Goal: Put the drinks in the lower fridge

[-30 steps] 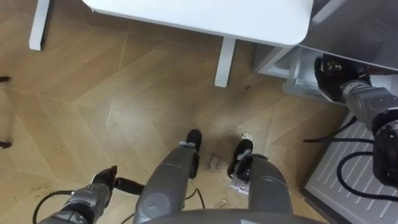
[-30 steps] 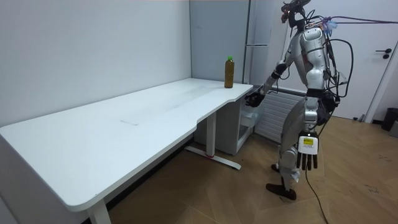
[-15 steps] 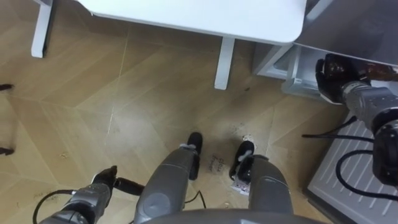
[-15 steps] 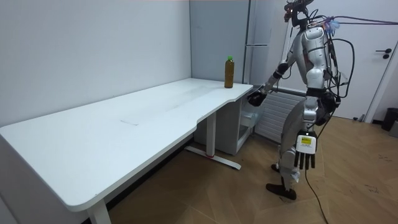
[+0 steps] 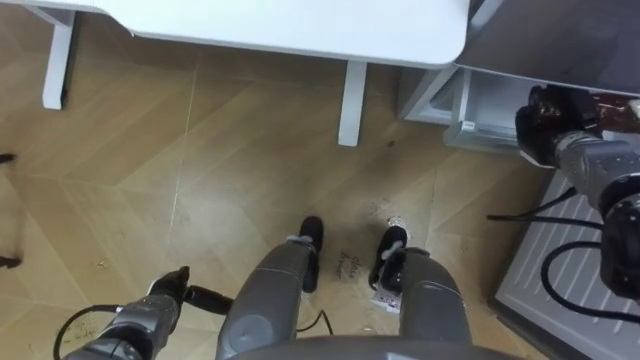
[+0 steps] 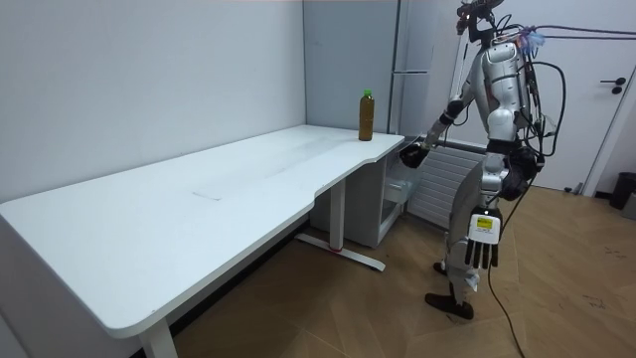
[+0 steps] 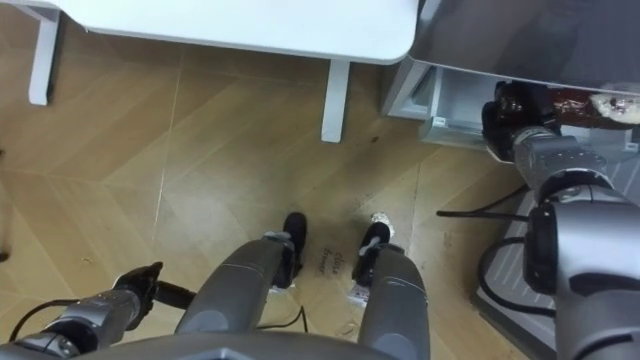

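Observation:
My right hand (image 5: 545, 118) is held out at the open lower fridge compartment (image 5: 478, 112), just past the table's end. Its fingers are curled round a brown drink bottle (image 5: 598, 104) that lies sideways and points into the fridge. The same hand (image 6: 408, 156) is raised at waist height beside the table corner in the room view. A second brown bottle with a green cap (image 6: 366, 115) stands upright on the white table (image 6: 199, 209) near that corner. My left hand (image 6: 481, 250) hangs at my side with straight fingers, holding nothing, and appears low on the left (image 5: 165, 298).
I stand on the wooden floor between the table's end and the tall grey fridge (image 6: 417, 60). A white table leg (image 5: 350, 100) rises just ahead of my feet. A white ribbed panel (image 5: 565, 280) lies low at my right.
My right hand with the bottle has edged slightly away from the table corner. The left hand has swung a little forward at my side. The eye view has shifted.

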### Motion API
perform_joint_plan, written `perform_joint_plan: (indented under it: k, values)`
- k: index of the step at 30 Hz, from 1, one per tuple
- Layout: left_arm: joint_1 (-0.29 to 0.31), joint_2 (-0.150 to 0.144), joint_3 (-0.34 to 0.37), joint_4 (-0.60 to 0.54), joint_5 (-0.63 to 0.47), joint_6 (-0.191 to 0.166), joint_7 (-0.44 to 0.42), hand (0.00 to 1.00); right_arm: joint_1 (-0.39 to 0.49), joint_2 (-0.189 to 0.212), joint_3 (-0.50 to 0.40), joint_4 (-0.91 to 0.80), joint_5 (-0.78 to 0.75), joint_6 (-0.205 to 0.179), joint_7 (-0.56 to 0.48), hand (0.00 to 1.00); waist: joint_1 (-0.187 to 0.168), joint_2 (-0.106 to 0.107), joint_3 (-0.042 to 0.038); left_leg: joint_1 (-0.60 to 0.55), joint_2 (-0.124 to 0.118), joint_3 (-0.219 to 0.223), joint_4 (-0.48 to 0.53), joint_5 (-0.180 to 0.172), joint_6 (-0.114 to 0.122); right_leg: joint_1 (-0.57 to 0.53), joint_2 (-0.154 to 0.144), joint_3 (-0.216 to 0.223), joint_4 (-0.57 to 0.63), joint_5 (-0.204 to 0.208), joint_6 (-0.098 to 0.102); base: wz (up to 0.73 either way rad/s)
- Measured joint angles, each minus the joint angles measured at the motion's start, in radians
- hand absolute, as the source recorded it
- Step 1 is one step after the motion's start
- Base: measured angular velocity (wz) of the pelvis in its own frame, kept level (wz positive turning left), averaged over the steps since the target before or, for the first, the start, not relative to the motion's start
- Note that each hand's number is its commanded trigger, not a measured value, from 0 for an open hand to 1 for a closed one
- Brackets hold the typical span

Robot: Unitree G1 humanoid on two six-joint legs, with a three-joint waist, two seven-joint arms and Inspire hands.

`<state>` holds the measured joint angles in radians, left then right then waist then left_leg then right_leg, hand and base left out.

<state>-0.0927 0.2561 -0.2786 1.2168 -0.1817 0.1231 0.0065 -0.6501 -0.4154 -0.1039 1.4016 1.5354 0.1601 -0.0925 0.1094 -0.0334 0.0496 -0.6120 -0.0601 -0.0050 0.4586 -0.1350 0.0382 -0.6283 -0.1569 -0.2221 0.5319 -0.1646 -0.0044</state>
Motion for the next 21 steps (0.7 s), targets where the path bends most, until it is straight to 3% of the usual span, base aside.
perform_joint_plan:
  k: [3,5,21]
  values:
    - [0.002,0.000,0.000,0.000,-0.001,0.000,-0.006,0.00,0.004,0.000,-0.012,0.000,0.000,0.000,0.002,1.00,0.001,0.000,0.0000,0.002,0.001,0.001,-0.007,0.000,0.000,0.003,0.002,0.000,-0.001,0.004,0.001,0.00]
    - [0.002,0.000,0.000,0.000,-0.002,0.000,-0.012,0.00,0.007,0.000,-0.017,0.000,0.000,0.000,0.002,0.00,0.001,0.000,0.0001,0.004,0.001,0.003,-0.010,0.000,0.000,0.003,0.001,0.002,-0.001,0.004,0.001,0.00]
    - [0.002,0.000,0.000,0.000,-0.001,-0.009,-0.016,0.00,0.009,0.000,-0.017,0.000,0.038,-0.001,0.002,0.00,0.004,-0.004,0.0022,0.005,0.002,0.004,-0.019,0.000,0.000,0.001,0.003,0.001,-0.014,0.005,0.001,0.00]
